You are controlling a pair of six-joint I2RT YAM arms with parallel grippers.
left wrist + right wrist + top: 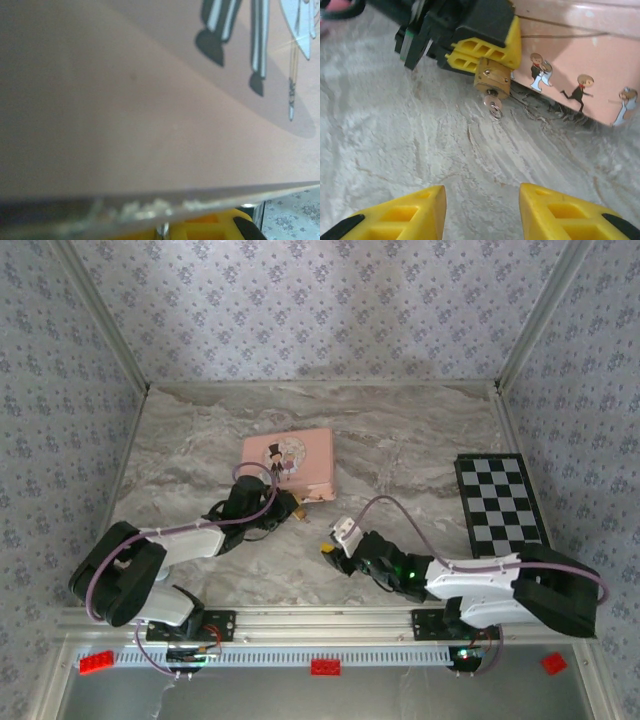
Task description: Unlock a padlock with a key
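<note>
1. Two grippers were seen low over the marble tabletop (395, 125), close to the near corner of the pink tin (570, 60).
2. The left gripper (490, 55) was seen clamped shut on the brass padlock (492, 81). It was gripped at its shackle end, with the body sticking out below the yellow fingers, just beside the tin's side wall.
3. The key (491, 101) was found seated in the padlock's keyhole, with a small ring dangling from its head.
4. The right gripper (482, 207) was held open and empty. Bare marble was seen between its yellow fingers, which were aimed at the key, near it but apart.
5. A checkerboard (500, 502) was seen lying flat, well off to the right.
</note>
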